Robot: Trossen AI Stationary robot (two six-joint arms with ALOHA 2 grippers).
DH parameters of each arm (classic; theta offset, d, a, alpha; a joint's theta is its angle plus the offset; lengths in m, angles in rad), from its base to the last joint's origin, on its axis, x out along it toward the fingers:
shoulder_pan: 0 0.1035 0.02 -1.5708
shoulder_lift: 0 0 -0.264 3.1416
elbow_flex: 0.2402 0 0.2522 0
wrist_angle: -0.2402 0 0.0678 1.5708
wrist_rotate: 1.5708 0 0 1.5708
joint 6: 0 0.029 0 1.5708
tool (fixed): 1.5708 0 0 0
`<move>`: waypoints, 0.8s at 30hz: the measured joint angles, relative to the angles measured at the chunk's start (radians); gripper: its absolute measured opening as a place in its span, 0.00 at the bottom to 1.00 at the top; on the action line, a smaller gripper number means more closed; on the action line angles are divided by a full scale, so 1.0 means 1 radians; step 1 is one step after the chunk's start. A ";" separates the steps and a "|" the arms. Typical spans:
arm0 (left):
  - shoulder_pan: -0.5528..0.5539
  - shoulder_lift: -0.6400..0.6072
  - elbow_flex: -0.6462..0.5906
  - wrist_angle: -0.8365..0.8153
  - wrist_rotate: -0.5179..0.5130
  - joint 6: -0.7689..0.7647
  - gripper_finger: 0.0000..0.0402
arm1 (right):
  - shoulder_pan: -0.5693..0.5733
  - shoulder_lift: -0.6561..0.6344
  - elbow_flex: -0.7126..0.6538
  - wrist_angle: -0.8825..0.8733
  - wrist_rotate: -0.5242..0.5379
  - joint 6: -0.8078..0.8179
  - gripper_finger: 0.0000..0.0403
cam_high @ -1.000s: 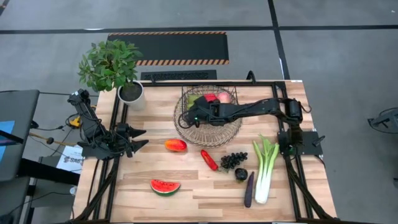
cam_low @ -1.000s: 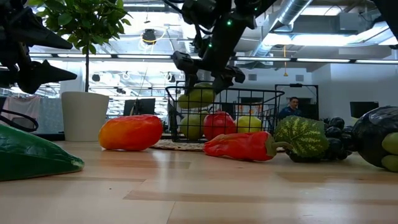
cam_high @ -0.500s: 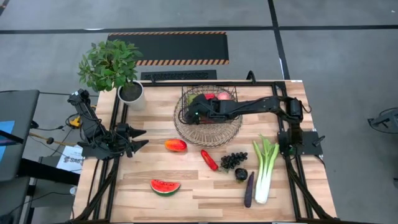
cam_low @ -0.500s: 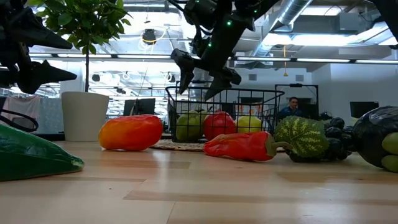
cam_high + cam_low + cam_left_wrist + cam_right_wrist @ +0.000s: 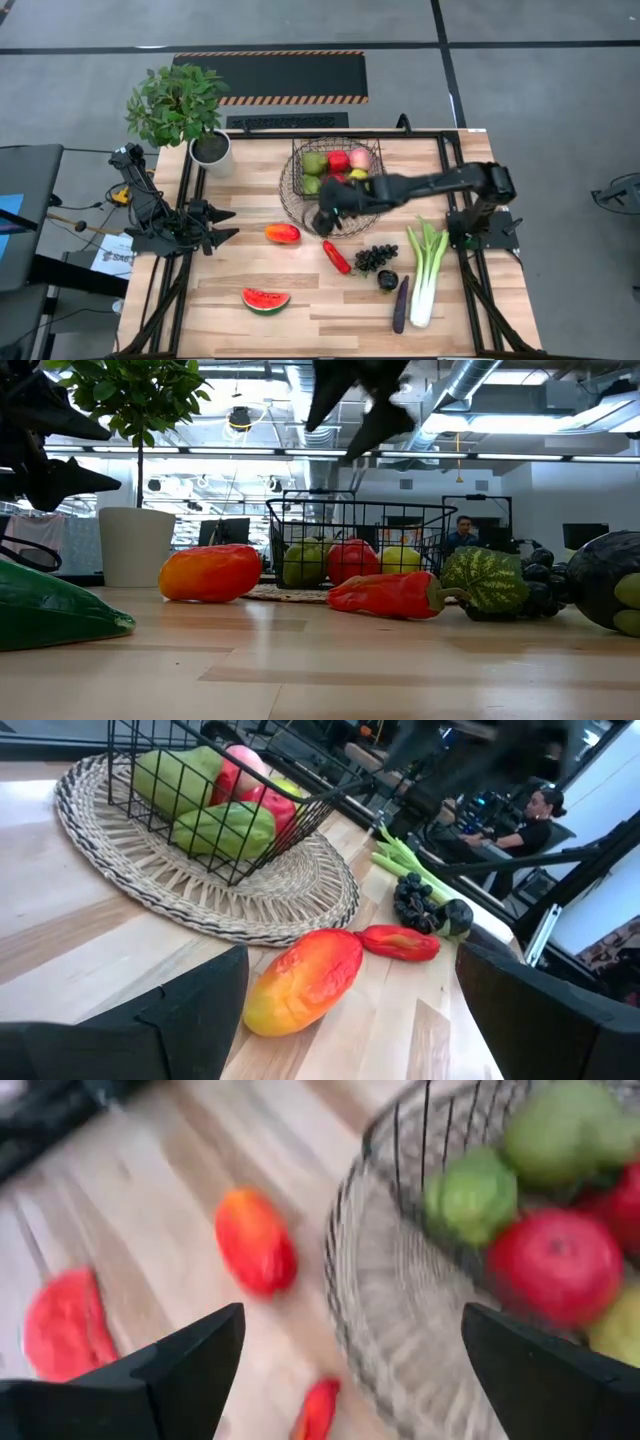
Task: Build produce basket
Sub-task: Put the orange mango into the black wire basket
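Note:
The dark wire basket (image 5: 299, 158) stands on a round woven tray (image 5: 296, 204) and holds green pears (image 5: 314, 163), a red apple (image 5: 339, 160) and a peach (image 5: 360, 157). My right gripper (image 5: 322, 222) hangs open and empty above the tray's near rim, its fingers high over the basket in the low view (image 5: 330, 440). On the wood lie a mango (image 5: 283, 233), a chili (image 5: 336, 257), grapes (image 5: 375, 257), an eggplant (image 5: 401, 303), a leek (image 5: 427, 270) and a watermelon slice (image 5: 266, 299). My left gripper (image 5: 233, 221) waits open at the table's left edge.
A leafy plant in a white pot (image 5: 210, 152) stands at the far left corner. A small dark round fruit (image 5: 388, 280) lies between the grapes and the eggplant. Bare wood shows in the table's near left part around the watermelon slice.
My right gripper let go of a green pear, which dropped into the basket among the other fruit. The gripper then rose and drew back toward the table's near edge, from over the basket to over the tray's near rim, tipping less steeply.

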 joint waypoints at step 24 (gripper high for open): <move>0.000 0.011 -0.001 0.014 0.014 0.002 0.85 | 0.220 0.263 -0.072 0.558 0.291 -0.287 0.96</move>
